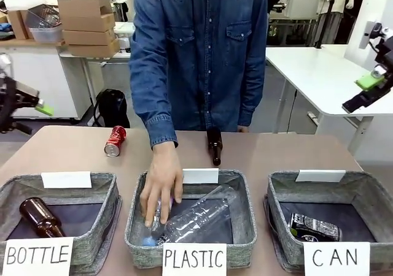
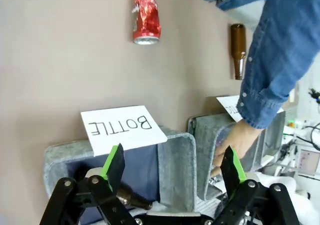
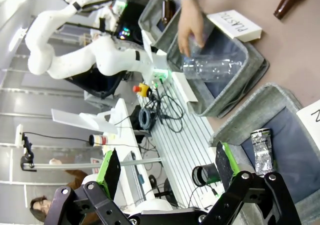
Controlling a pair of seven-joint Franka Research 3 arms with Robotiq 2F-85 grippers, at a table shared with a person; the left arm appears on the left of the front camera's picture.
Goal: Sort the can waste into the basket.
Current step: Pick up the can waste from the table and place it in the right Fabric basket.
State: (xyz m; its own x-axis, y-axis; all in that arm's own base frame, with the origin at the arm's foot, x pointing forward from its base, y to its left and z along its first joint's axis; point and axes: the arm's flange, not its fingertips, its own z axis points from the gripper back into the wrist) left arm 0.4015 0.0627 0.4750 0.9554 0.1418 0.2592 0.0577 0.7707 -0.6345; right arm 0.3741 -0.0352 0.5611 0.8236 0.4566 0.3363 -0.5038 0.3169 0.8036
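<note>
Left gripper (image 2: 172, 157): jaws spread wide, holding nothing, hanging above the BOTTLE basket (image 1: 105, 203), off the table's (image 1: 61, 150) left edge in the front view.

BOTTLE basket: one brown bottle (image 1: 40, 218) lying inside, against the left side.

Red can (image 1: 115, 141): crumpled, lying on its side on the bare table beyond the BOTTLE basket. Long axis runs near-to-far, with the silver end toward the robot and leaning slightly left. It touches nothing.

PLASTIC basket (image 1: 245, 218): a clear plastic bottle (image 1: 196, 218) lies slantwise in it. The person's hand (image 1: 161, 190) reaches down into the basket and holds a second plastic bottle in its left part.

Second brown bottle (image 1: 214, 146): lying on the table beyond the PLASTIC basket, neck toward the robot, well apart from the red can.

CAN basket (image 1: 362, 187): the dark can (image 1: 314, 227) lies on its side on the floor, near-left part, long axis roughly left-right.

Right gripper (image 3: 166, 152): jaws wide apart, empty, raised high to the right of the CAN basket.
</note>
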